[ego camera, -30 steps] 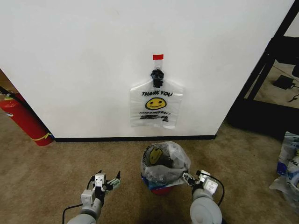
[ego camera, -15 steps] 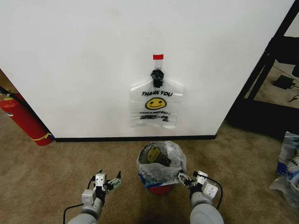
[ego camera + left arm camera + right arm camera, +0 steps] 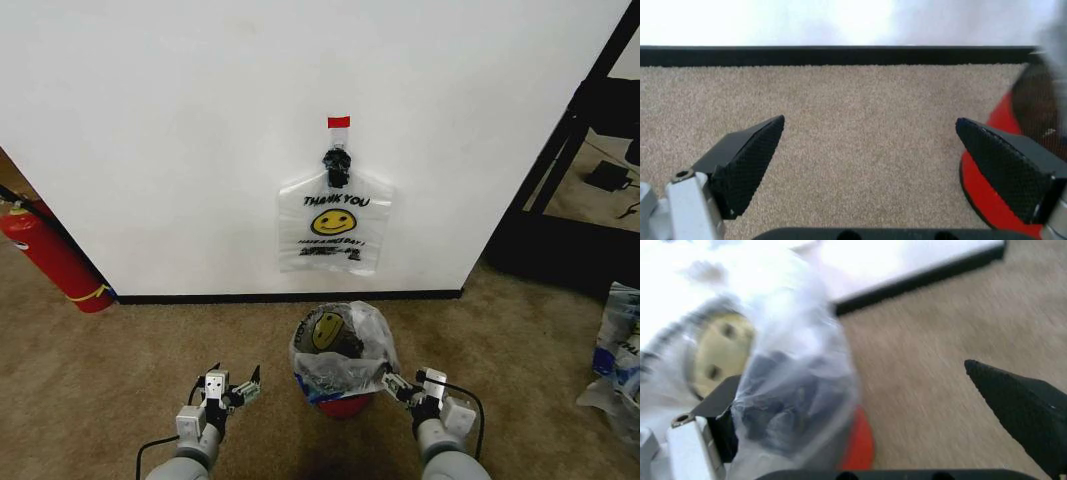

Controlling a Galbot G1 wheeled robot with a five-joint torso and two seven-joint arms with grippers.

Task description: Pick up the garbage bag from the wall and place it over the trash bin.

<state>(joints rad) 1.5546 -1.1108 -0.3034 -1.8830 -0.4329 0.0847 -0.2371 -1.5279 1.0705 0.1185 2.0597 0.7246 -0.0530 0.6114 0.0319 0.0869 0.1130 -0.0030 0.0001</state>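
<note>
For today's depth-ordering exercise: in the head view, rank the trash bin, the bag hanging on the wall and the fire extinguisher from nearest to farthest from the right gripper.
1. trash bin, just left of the right gripper.
2. bag hanging on the wall, above the bin.
3. fire extinguisher, far left by the wall.

The garbage bag (image 3: 335,221) hanging on the wall reads "THANK YOU" in black above its yellow smiley. The smaller lines beneath are too small to read.
</note>
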